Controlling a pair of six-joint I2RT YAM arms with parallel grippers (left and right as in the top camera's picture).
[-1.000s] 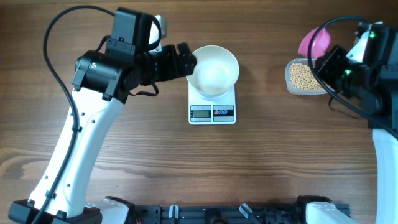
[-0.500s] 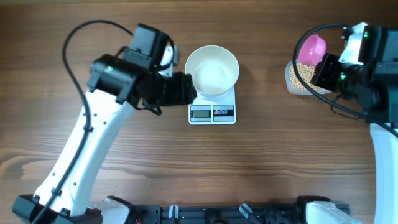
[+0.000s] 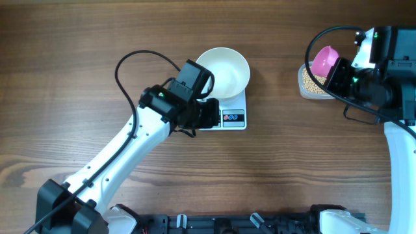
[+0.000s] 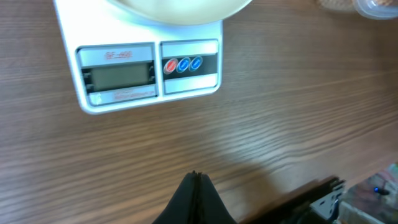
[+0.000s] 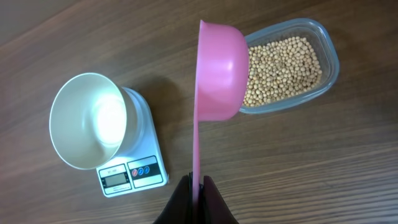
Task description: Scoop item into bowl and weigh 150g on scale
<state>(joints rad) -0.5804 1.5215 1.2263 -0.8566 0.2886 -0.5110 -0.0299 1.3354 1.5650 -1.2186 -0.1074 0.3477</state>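
Wood table (image 3: 97,65): brown and grained, bearing all that follows.
Scale (image 3: 239,105): a flat white square near the table's middle. A grey display (image 4: 118,78) and a dark strip of small red and blue buttons (image 4: 189,64) sit on its front edge (the digits are too faint to read).
Bowl (image 3: 223,73): plain white and round, upright on the scale's platform and overhanging its back edge. Its inside shows smooth white.
Beans (image 5: 283,65): small, round and tan-yellow, lying in the tub at the table's right end, well apart from the scale and bowl.
Tub (image 5: 329,59): clear plastic, rectangular with rounded corners, resting flat on the wood.
Scoop (image 5: 221,68): pink, with a long thin handle. In the right wrist view it is turned on its edge, with its cup over the tub's near end. Whether the cup touches the beans, or carries any, is hard to say from these angles.
Left gripper (image 4: 194,180): the fingers are pressed together tip to tip with nothing between them. It hangs over bare wood just in front of the scale, and from overhead its body covers the display side of the scale's front.
Left arm (image 3: 123,153): white links and black joints, reaching in diagonally from the near left corner.
Right gripper (image 5: 198,183): the fingers are clamped on the end of the scoop's handle, at the table's right side beside the tub.
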